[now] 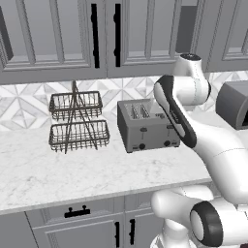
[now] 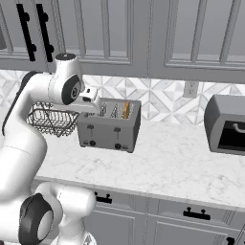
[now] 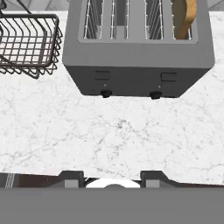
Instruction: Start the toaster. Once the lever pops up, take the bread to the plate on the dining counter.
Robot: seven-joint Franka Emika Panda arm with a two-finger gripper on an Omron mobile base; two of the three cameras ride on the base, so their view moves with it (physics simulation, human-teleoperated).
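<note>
1. I have the gripper [image 3: 112,175] hanging above the marble worktop [image 3: 113,135], in front of the toaster [image 3: 139,57]. Its two finger tips stand partly apart, about half way, and nothing is between them.
2. The toaster is ahead of the jaws and below them, well apart. Its front with the two levers and two knobs faces my hand camera.
3. The bread [image 3: 183,19] stands upright in the outer slot, ahead of the jaws and off to the right in my hand view. Its upper part sticks out of the slot; I see it as an orange-brown edge also in the right base view [image 2: 126,109].
4. The lever [image 3: 168,77] on the bread's side looks to be in the upper position, so I judge the toaster is not yet started.
5. I expect the slice to be light, stiff and a little crumbly, with a rough surface that does not slip. I would take it by the exposed top edge, one finger on each flat face, and close softly, because a hard squeeze can break it.
6. A wire basket rack [image 3: 28,43] stands ahead and to the left of the jaws, beside the toaster but not touching it.
</note>
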